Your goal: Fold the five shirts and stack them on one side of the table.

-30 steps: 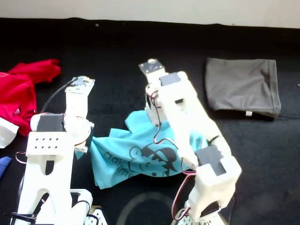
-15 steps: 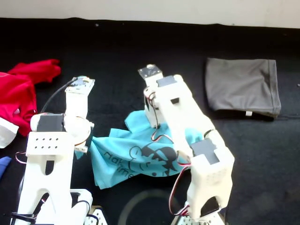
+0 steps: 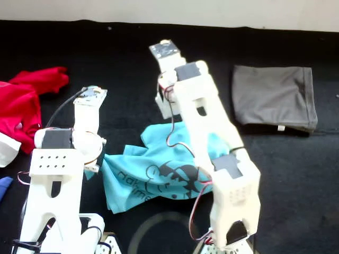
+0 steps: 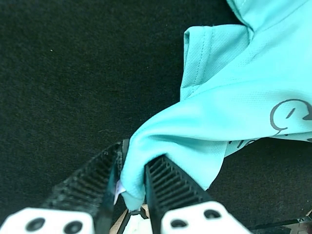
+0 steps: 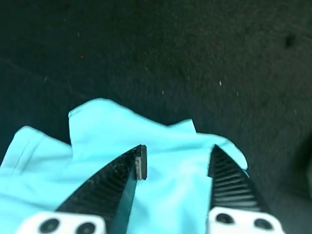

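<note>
1. Table [image 3: 132, 58]: black cloth cover, pale wall strip along far edge.
2. Right arm [image 3: 206, 137]: stretched out from near edge over the middle of the table, above the far part of the teal shirt. Left arm [image 3: 55, 174]: upright at near-left, just beside the shirt's left edge.
3. Teal shirt [image 3: 143, 174]: crumpled, w/ dark print, lying near-centre btwn the two arm bases, not folded.
4. Grey shirt [image 3: 273, 98]: folded flat into a rectangle, far right, well apart from the teal one.
5. Red shirt [image 3: 24, 103]: bunched heap at the left edge.
6. Left gripper [image 4: 136, 156]: jaws closed on a pinched fold at the teal shirt's [image 4: 234, 97] edge; cloth runs up btwn the ribbed pads.
7. Right gripper [image 5: 178, 151]: jaws spread apart, nothing btwn them, above the teal shirt's [image 5: 161, 185] far edge; whether the tips touch the cloth, can't tell.
8. White item [image 3: 6, 148] and blue scrap [image 3: 2, 185]: at the left edge below the red shirt, too cut off to tell what they are.
</note>
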